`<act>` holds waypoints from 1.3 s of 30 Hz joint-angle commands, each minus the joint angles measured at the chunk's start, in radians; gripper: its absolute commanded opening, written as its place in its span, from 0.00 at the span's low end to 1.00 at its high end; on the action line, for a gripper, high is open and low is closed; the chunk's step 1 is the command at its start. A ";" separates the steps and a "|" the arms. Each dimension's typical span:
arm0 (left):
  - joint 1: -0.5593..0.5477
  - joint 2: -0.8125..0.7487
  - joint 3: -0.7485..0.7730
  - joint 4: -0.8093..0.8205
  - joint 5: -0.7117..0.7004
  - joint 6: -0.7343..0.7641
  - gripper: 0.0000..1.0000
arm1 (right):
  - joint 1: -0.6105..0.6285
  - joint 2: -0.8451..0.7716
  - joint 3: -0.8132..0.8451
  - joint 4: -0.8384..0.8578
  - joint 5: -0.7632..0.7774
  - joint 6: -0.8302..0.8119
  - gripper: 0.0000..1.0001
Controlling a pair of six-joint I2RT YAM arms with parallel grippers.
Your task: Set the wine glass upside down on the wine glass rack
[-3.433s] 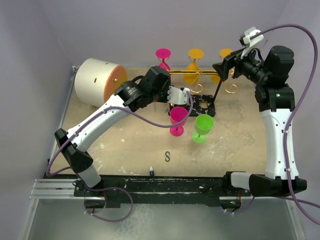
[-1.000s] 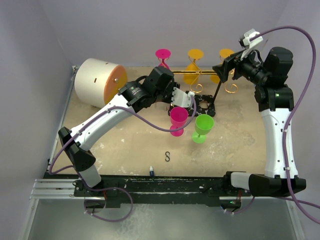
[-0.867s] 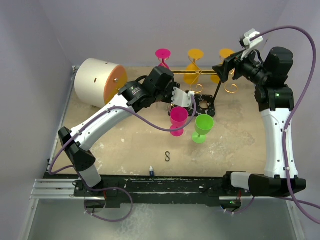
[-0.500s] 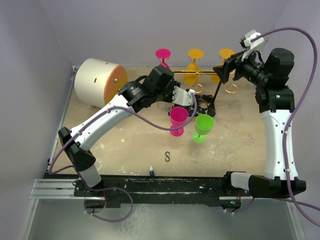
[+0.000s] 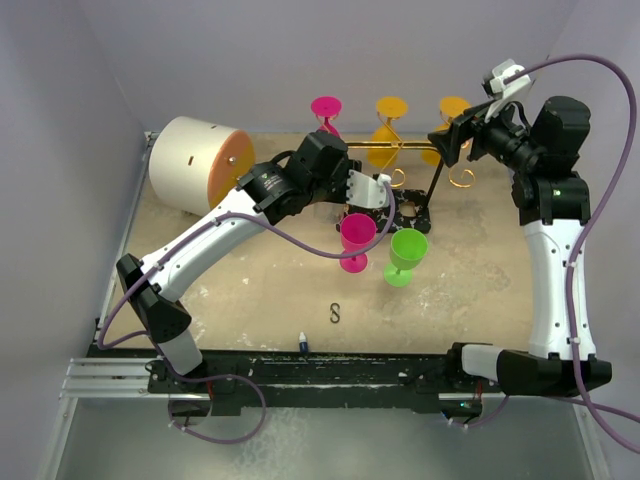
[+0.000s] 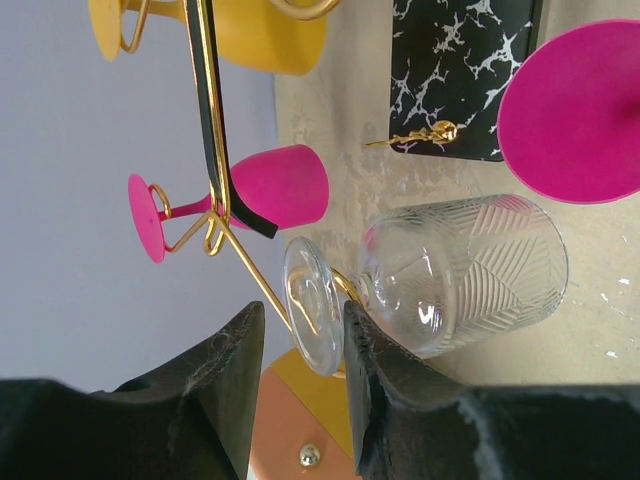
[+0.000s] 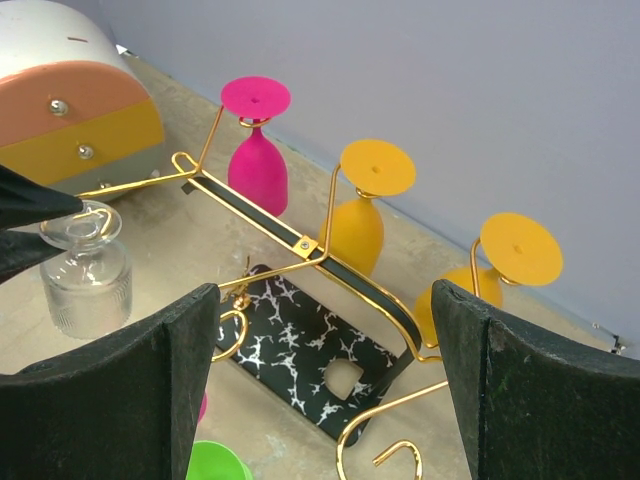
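- My left gripper (image 6: 298,330) stands part open, its fingers (image 6: 215,390) on either side of the foot (image 6: 312,285) of the glass (image 6: 460,275). I see a gap on one side. I can't tell whether the other pad touches.
- The glass is upside down. Its foot is caught over the wire loop (image 6: 340,285) at the end of the rack (image 6: 207,110), and its bowl is below. It sits just beside the hung pink glass (image 6: 275,190). I can't tell whether its rim rests on the table (image 5: 260,290) or hangs free.
- I judge this to be the release, with the placing itself as good as done.
- Next I would open wider, then back the arm straight out along the line of the fingers. The pads have to clear the foot and the wire. A sideways nudge on the way out could slide the foot off the loop.
- My right gripper (image 7: 322,300) is wide and empty. It is held high over the right end of the rack, looking down on it, well apart from the glass.
- Farther out, two yellow glasses (image 5: 390,110) hang along the same rail. A pink cup (image 5: 355,235) and a green cup (image 5: 407,248) stand upright on the table near the rack's black marbled base (image 6: 460,70).
- A white drum (image 5: 195,165) lies at the far left, out of the way.
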 commanded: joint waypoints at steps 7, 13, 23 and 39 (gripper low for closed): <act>-0.006 -0.054 0.025 0.106 -0.003 -0.065 0.41 | -0.011 -0.032 -0.002 0.047 -0.032 0.007 0.88; -0.006 -0.053 0.020 0.102 0.013 -0.083 0.43 | -0.013 -0.032 -0.005 0.049 -0.033 0.008 0.88; -0.006 -0.052 -0.002 0.099 0.018 -0.099 0.50 | -0.014 -0.033 -0.014 0.054 -0.033 0.008 0.89; -0.006 -0.055 -0.010 0.101 0.011 -0.106 0.61 | -0.019 -0.030 -0.013 0.054 -0.035 0.008 0.89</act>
